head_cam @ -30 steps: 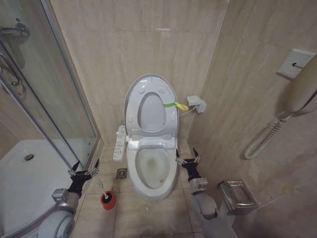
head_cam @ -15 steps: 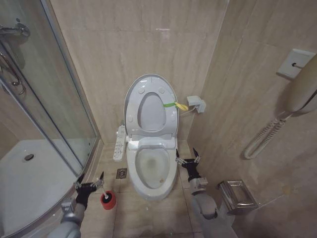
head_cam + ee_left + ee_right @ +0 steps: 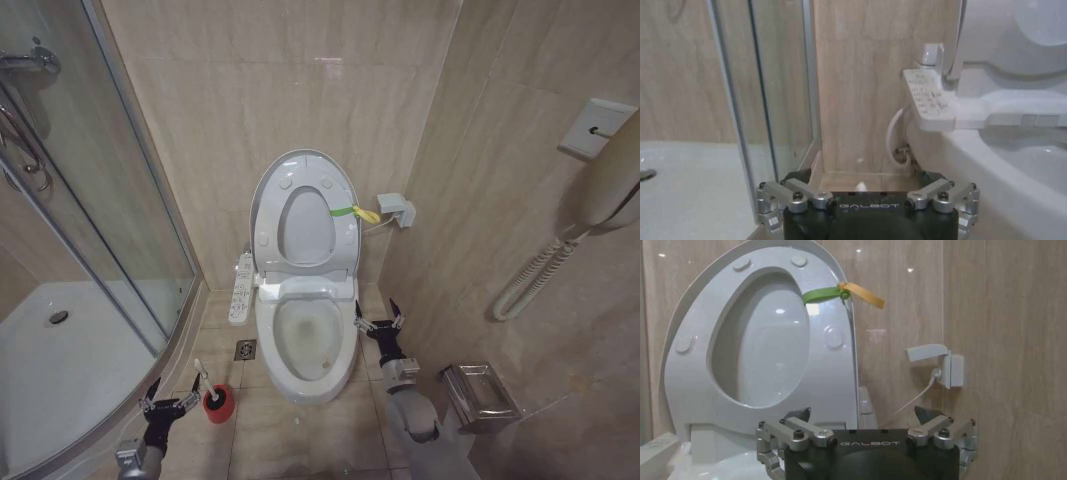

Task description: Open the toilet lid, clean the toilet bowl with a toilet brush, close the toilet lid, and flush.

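The toilet lid [image 3: 305, 225] stands upright against the wall, with the seat ring raised in front of it and a green-yellow strap [image 3: 352, 212] at its edge. Below it the toilet bowl [image 3: 300, 378] lies uncovered. The toilet brush stands in its red holder [image 3: 219, 404] on the floor left of the bowl, its white handle [image 3: 201, 380] sticking up. My left gripper [image 3: 172, 396] is open just left of the handle, one finger close beside it. My right gripper [image 3: 378, 322] is open and hangs at the bowl's right side. In the right wrist view the lid [image 3: 763, 350] and strap [image 3: 840, 292] show.
A curved glass shower wall [image 3: 120, 230] and white tray [image 3: 60, 370] close off the left. A long white button panel [image 3: 241, 288] hangs beside the bowl, also visible as the panel [image 3: 928, 100] in the left wrist view. A floor drain [image 3: 245, 350], wall socket box [image 3: 396, 210] and paper holder [image 3: 482, 395] are nearby.
My left arm has drawn back and down from the shower edge to just beside the brush handle. The right arm, lid and brush have not moved.
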